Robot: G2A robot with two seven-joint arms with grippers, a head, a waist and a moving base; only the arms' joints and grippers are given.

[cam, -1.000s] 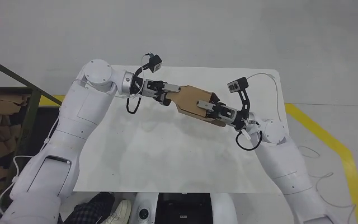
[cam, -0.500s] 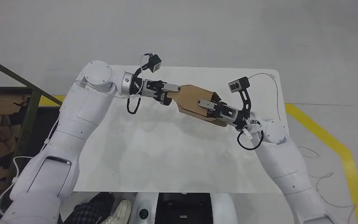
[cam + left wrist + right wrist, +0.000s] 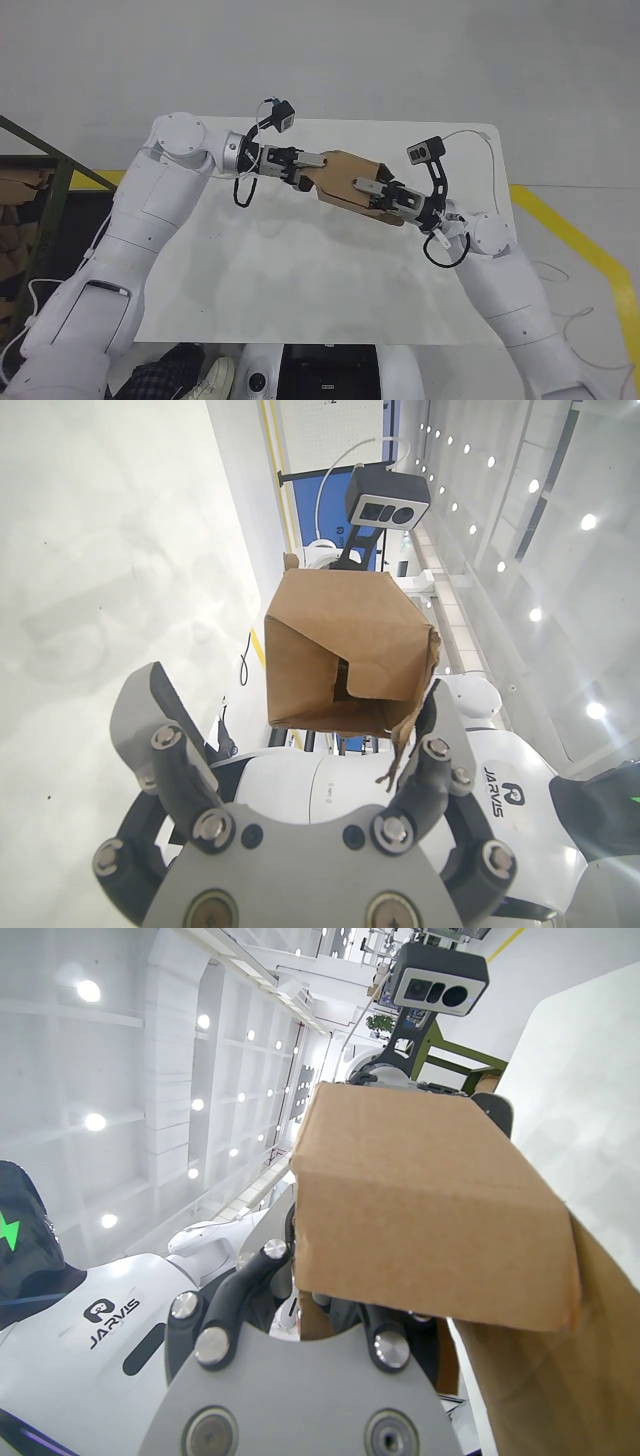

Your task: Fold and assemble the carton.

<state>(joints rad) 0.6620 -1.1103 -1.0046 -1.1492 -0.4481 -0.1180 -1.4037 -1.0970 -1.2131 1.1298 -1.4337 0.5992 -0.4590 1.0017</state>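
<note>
While the right pincer [image 3: 372, 190] clamps the carton [image 3: 340, 172] over the twelve o'clock side of the worktop [image 3: 300, 290], the left pincer [image 3: 297, 695] gapes at its nine o'clock end; body looks erected, end flaps only half tucked.

White table [image 3: 300, 285], yellow floor tape [image 3: 580, 240]

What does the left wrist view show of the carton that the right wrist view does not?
Left wrist view: the end of the carton, flaps folded in with a dark gap, and a frayed corner touching one finger of the open left gripper. Right wrist view: two plain closed side panels, the right gripper shut on the carton's edge. Both: the brown carton and the white table beyond.
</note>
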